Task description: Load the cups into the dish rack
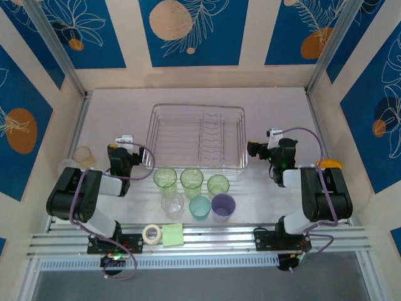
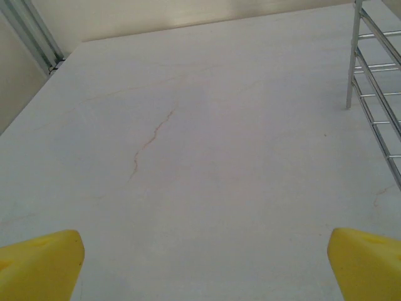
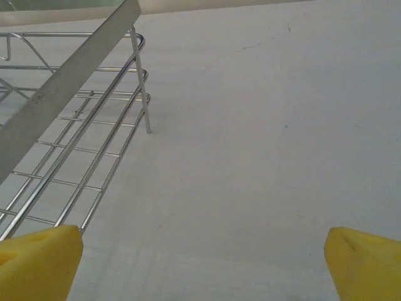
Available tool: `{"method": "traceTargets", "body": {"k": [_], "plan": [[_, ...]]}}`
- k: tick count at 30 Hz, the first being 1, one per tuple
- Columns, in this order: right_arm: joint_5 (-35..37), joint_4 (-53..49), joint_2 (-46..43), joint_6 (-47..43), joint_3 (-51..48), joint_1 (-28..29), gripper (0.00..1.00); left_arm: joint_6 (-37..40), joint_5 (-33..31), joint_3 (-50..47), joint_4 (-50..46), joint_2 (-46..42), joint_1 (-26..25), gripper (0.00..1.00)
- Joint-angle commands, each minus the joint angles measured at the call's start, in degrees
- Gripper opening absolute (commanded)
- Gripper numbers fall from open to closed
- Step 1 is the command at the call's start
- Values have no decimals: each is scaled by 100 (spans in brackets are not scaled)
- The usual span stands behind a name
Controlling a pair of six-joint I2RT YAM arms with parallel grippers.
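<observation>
While both arms rest at the near edge in the top view, the rectangular silver wire dish rack (image 1: pixel 195 138) sits at the middle of the pale table (image 1: pixel 119 113), its upright plate dividers in its right half. Just in front of the rack's near side, three light green translucent plastic cups (image 1: pixel 192 180) stand upright in a row on the table. Nearer still is a second row: a clear tumbler (image 1: pixel 172 204), a teal tumbler (image 1: pixel 200 207) and a lavender tumbler (image 1: pixel 223 207). A pale peach cup (image 1: pixel 83 155) stands well apart, by the left wall. A white tape roll (image 1: pixel 151 234) and a yellow-green pad of notes (image 1: pixel 173 235) lie on the front rail. The left hand (image 1: pixel 123 149) is beside the rack's left side and the right hand (image 1: pixel 264 148) beside its right side, neither touching a cup.

From the left wrist, the left hand (image 2: pixel 203 254) is spread wide, its yellow fingertips (image 2: pixel 41 263) at the two lower corners with bare table between them, and the rack's wire wall (image 2: pixel 376 94) stands at the right.

From the right wrist, the right hand (image 3: pixel 203 254) is likewise spread wide and holds nothing, with the rack's wire side (image 3: pixel 94 144) at the left.
</observation>
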Motion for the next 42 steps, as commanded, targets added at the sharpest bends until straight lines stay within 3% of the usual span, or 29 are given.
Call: {"method": "traceTargets", "body": {"k": [1,36,39,42], "plan": [[-13,160,80,36,107,-1,99,123,186,121,170,52,65,100],[190,166,83,67,121,23,99,138,21,16,387,-1,33,100],[1643,529,-106,489,-170,174,99,261,-838,9,-513,-1140,-277,100],[1823,1699,-146,109,-772,480,99,-380,-1695,145,-1953,-2990,-357,100]]}}
